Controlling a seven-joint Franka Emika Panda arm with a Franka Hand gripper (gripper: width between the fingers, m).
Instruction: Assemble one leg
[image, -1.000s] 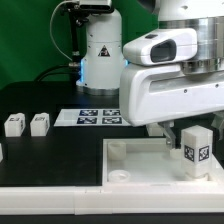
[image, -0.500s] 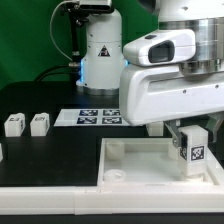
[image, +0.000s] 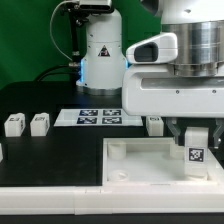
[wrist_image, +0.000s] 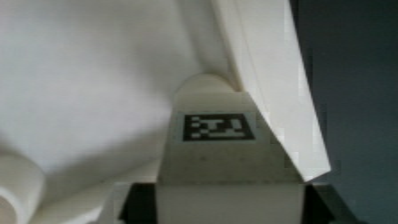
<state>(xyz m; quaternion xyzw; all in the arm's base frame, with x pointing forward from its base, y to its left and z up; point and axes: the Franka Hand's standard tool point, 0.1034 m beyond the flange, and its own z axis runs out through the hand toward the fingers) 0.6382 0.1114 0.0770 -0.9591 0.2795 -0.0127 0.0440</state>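
White leg (image: 197, 153) in hand (image: 196, 140), other legs (image: 13, 124) (image: 40, 123) aside

Hangs in the upper right of the exterior frame as a bulky white arm (image: 170, 85), wrist upright. Points the hand (image: 196, 143) straight down toward the lower right. Presses two dark fingers (image: 181, 133) against opposite sides of the leg (image: 197, 152), holding it upright and squarely gripped.

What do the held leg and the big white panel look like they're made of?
The leg looks like matte white plastic: even colour, crisp edges, and a flat printed black-and-white tag, possibly a paper sticker. The panel seems to be the same dull white plastic, with a raised moulded rim.
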